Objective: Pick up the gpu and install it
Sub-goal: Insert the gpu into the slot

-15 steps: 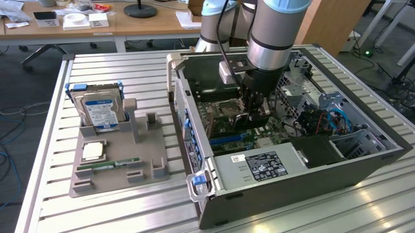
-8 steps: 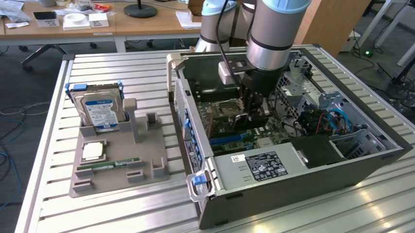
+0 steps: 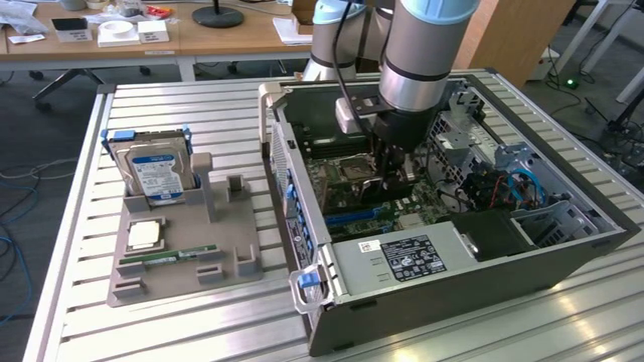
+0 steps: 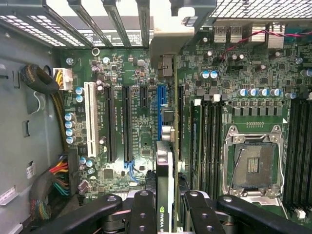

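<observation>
Wrist view: hand (image 4: 165,214) w/ gpu (image 4: 164,168) gripped

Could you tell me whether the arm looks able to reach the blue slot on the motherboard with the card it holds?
Probably yes. The gripper holds the gpu edge-on between its fingers over the motherboard. The blue slot lies roughly in line with the card, which stands over part of it.

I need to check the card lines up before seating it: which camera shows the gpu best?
The wrist view: the gpu stands edge-on, held between the gripper's fingers, with the motherboard slots beyond it. In the exterior view the gripper, low inside the computer case, covers most of the card.
</observation>
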`<state>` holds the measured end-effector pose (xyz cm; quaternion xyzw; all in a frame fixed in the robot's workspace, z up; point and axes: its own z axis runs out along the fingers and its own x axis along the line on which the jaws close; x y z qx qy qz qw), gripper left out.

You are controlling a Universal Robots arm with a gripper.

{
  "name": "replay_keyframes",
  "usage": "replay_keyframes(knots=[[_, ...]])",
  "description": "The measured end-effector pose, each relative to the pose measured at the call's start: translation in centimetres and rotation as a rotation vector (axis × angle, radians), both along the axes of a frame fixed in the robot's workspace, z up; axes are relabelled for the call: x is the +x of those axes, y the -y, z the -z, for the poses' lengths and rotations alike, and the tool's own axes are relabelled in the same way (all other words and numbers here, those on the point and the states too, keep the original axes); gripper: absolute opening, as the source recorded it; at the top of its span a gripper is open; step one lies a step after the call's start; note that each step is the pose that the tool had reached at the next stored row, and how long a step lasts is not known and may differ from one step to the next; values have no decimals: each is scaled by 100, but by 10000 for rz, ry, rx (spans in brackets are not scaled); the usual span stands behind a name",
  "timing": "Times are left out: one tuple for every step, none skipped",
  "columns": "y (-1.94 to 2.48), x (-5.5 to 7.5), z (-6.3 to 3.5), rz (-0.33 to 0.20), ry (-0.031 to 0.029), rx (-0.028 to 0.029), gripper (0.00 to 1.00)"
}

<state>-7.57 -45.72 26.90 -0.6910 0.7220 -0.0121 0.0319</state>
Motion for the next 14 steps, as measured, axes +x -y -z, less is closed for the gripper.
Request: replay_keyframes(knots=[[0,-5,1,2,0,0,27],[-1,-12,2,1,1,1,27],[-1,-20,3,1,1,2,27],[-1,-30,4,1,1,2,27],[-1,-38,4,1,1,1,27],[-1,-48,4,0,1,2,27],[-1,-58,4,1,1,2,27],[-1,-62,4,2,1,2,27],[1,-63,4,1,1,1,27],[5,-64,4,0,1,0,27],[8,-65,4,1,1,0,27],[11,-66,4,2,1,0,27],[14,-67,4,1,0,-1,27],[18,-68,4,1,1,0,27]])
